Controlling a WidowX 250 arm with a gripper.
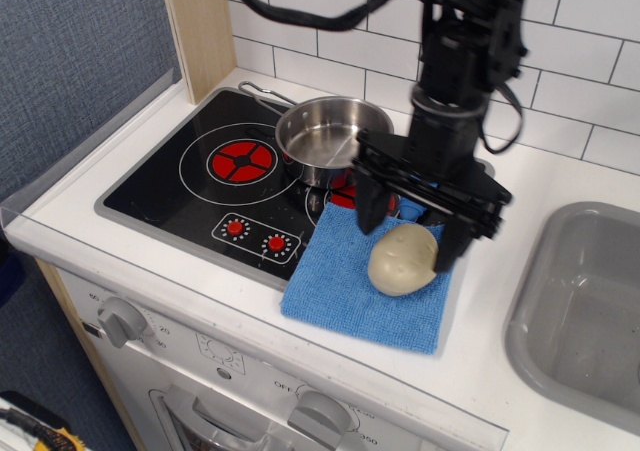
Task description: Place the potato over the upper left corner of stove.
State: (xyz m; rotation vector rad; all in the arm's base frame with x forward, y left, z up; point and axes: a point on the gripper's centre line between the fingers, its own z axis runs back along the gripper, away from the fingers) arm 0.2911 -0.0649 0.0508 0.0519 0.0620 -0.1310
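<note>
**Potato on cloth, jaws wide and empty**

You've got one stove at left with two red burners and two small red knobs, and one grey sink at far right. One blue cloth overlaps the stove's near right corner. One steel pot covers the right burner. One gripper hovers above the cloth, spread wide, holding nothing. One potato lies on the cloth's right part, between the fingertips, long axis tilted up to the right.

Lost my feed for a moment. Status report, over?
Claw open, low around potato, no grip. Potato lying on blue cloth, off stove. Steel pot sits on right burner, beside route to upper left corner.
</note>
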